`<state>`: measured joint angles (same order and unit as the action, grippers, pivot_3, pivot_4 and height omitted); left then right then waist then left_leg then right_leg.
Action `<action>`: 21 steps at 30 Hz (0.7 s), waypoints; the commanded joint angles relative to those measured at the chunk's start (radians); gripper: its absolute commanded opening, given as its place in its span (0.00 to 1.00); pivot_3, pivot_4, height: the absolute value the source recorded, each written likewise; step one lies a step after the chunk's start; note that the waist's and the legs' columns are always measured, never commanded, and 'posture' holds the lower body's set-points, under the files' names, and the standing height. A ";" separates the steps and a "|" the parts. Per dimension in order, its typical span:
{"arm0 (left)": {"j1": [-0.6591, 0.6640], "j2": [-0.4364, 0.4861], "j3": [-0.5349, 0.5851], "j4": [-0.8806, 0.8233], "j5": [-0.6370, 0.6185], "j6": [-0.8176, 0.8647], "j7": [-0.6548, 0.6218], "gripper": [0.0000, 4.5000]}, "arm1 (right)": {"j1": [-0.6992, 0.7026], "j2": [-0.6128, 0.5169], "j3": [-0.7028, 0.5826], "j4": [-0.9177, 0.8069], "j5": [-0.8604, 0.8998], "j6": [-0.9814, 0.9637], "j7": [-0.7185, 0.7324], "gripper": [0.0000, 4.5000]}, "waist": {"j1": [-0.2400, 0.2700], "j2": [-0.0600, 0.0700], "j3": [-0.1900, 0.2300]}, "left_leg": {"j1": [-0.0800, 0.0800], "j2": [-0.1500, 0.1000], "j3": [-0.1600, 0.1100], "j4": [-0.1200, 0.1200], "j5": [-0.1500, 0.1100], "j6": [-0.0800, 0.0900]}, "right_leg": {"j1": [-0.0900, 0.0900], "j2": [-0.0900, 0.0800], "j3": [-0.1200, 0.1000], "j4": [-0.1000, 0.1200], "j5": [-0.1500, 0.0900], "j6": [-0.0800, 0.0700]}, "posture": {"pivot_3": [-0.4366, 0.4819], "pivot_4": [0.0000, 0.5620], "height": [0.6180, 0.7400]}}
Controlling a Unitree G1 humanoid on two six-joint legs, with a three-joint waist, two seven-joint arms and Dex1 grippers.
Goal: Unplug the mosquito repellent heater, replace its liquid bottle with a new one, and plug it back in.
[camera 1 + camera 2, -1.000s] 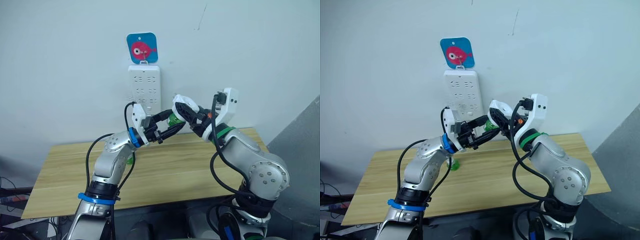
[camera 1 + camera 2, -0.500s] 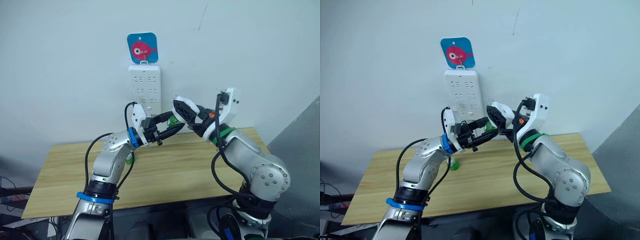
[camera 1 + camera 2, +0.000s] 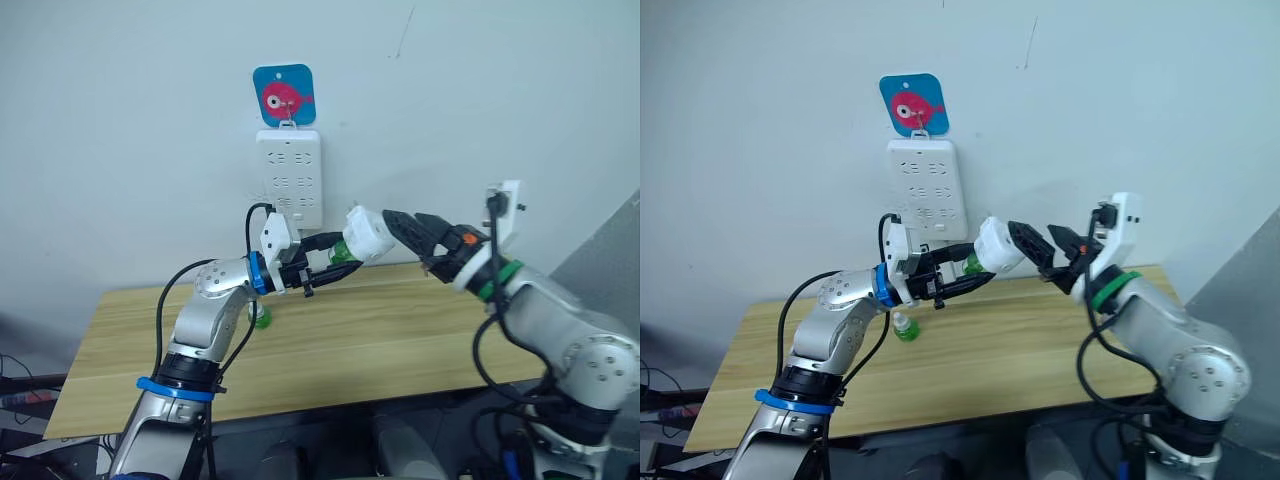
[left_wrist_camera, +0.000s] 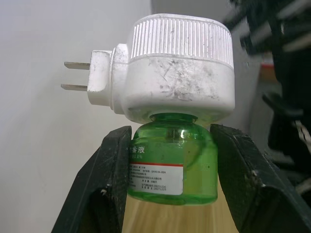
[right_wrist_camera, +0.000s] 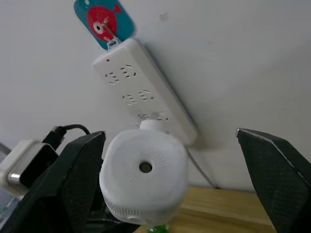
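Left wrist view: green bottle (image 4: 172, 155) pinched between the left gripper's two black fingers (image 4: 99, 189), pads pressed on both sides of the glassy translucent body.
Label: white sticker w/ red stripe on bottle front; small print, can't read it.
Heater (image 4: 165, 73): rounded white plastic, ribbed ring round the top, scuffed w/ grey marks; two flat metal prongs stick out sideways; bottle neck goes up into its underside.
Heater pos: held in the air in front of the wall, above the table (image 3: 400, 340), just below the power strip (image 3: 289, 180), not plugged in.
Left gripper (image 3: 335, 268): clamped on bottle under heater.
Right gripper (image 3: 415, 232): fingers spread wide, one near heater's side, other well off; not gripping.
Right wrist view: heater top shows round vent hole.
Power strip: long white plastic, rows of sockets, hung vertical on wall.
Tag (image 3: 284, 96): blue rounded square w/ pink fish, above strip; no writing seen.
Capped bottle (image 3: 904, 326): small, green, white cap, upright on wooden tabletop, near left arm.
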<state>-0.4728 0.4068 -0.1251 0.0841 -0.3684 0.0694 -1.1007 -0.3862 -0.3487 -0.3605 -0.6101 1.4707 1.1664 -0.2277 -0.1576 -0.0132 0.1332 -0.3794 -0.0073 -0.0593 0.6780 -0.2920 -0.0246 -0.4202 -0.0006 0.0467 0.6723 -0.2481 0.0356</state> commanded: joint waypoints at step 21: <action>-0.032 0.086 -0.087 -0.039 0.141 -0.264 -0.148 0.49 | -0.035 -0.437 0.371 0.235 0.502 -0.136 -0.007 1.00 | 0.020 -0.004 0.025 | -0.003 0.005 0.008 -0.001 -0.001 0.002 | -0.001 0.007 0.017 -0.010 0.001 0.003 | 0.29 0.26 0.94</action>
<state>-0.5025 0.4890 -0.2108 0.0990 -0.2158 -0.1700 -1.2402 -0.4090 -0.7850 0.0224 -0.3671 1.9460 1.0530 -0.2537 -0.1377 -0.0167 0.1579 -0.3824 -0.0021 -0.0516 0.6765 -0.2933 -0.0222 -0.4209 0.0064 0.0648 0.6617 -0.2473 0.0395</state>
